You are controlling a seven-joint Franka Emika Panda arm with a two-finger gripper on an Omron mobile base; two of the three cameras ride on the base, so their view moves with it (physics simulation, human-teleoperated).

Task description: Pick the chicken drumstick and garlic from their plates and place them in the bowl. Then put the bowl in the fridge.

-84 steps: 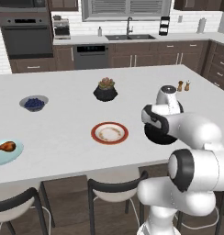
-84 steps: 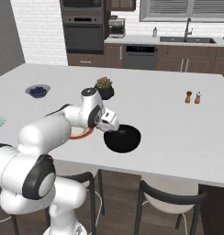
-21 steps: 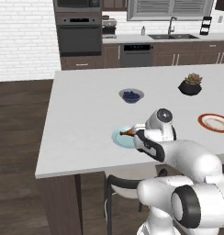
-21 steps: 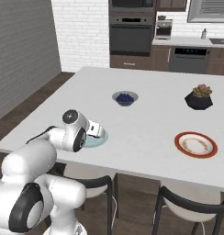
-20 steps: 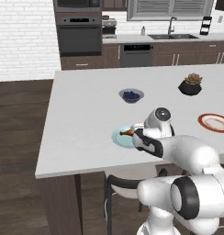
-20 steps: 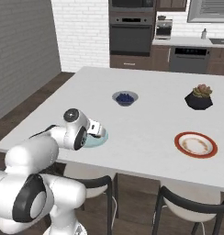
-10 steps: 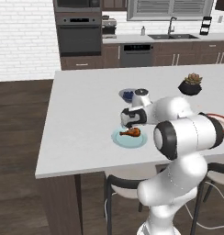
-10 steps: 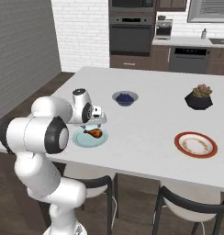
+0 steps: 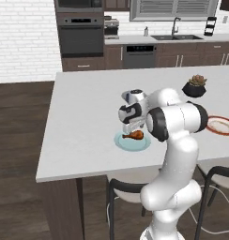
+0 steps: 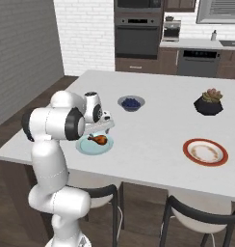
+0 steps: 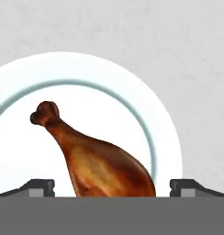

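Glossy orange-brown chicken drumstick lies on pale blue plate, gripper spread wide either side of its meaty end; prob light, stiff, slippery w/ glaze, so best pinched across thick end.

drumstick meaty end cut off, fingers barely showing

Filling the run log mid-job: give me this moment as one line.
phase: approach | gripper: open, above chicken drumstick | drumstick: on pale blue plate, not grasped | counter
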